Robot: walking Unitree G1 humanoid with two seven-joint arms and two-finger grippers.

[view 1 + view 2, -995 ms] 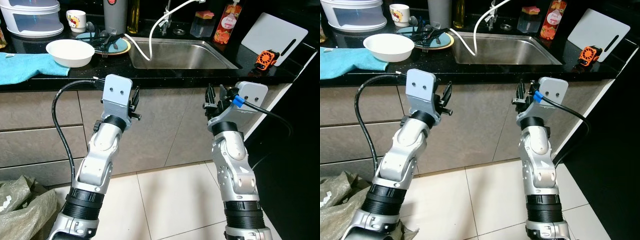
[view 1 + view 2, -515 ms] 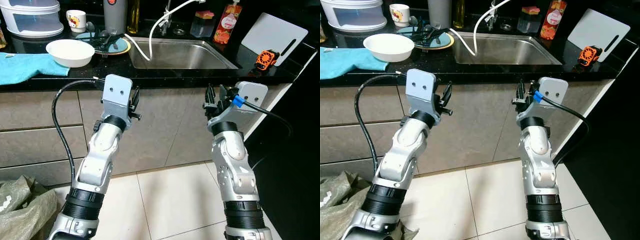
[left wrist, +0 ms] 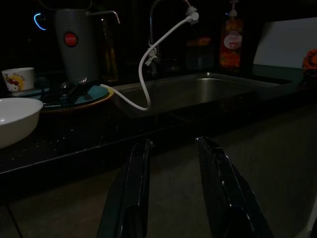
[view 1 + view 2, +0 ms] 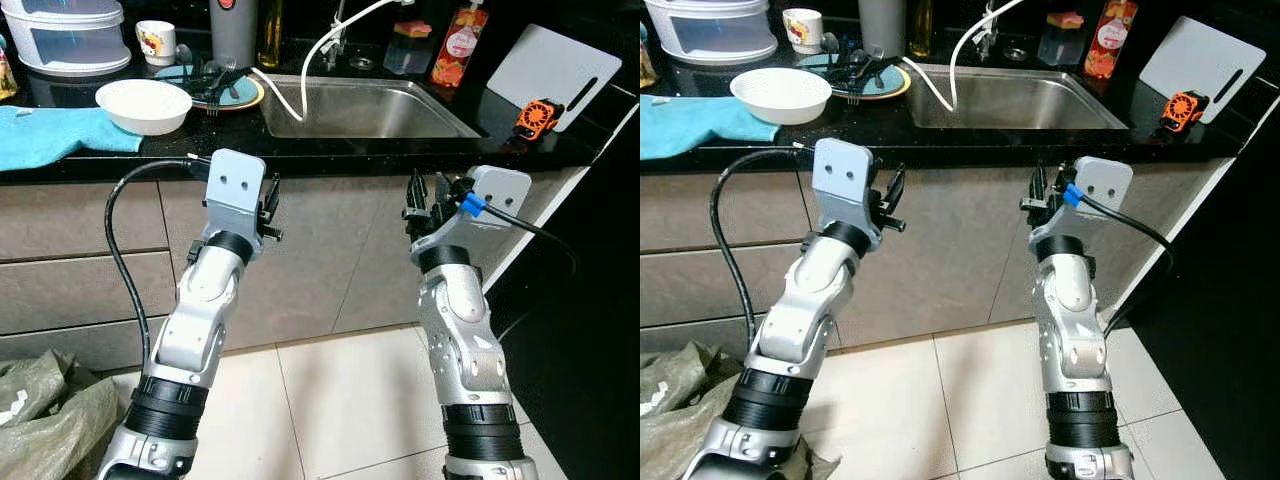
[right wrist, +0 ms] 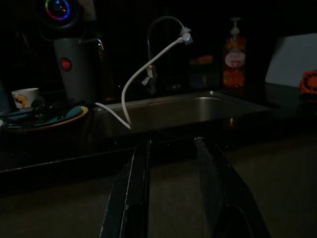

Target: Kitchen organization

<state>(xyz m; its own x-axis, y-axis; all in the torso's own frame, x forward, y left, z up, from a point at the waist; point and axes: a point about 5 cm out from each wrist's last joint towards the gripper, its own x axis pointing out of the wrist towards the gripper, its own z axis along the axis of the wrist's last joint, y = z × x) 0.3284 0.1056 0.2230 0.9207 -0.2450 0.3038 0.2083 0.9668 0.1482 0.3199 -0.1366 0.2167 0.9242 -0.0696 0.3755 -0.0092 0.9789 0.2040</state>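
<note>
A grey sack (image 4: 45, 405) is seen on the tiled floor by the left arm. Both arms are raised before the cabinet fronts, in front of the black counter (image 4: 330, 155). The left gripper (image 3: 173, 198) is held with its fingers spread and nothing between them; the right gripper (image 5: 171, 193) is likewise spread and empty. On the counter, a blue cloth (image 4: 55, 135) lies at the left edge, with a white bowl (image 4: 143, 104) just beside it. Behind the bowl a plate (image 4: 222, 90) bearing dark utensils is set, near the steel sink (image 4: 360, 108), into which a white hose (image 4: 290, 85) hangs. Farther back stand a cup (image 4: 155, 42), a grey jug (image 4: 232, 30), a soap bottle (image 4: 452, 45) and a white board (image 4: 545, 70), with an orange gadget (image 4: 533, 117) beside it
</note>
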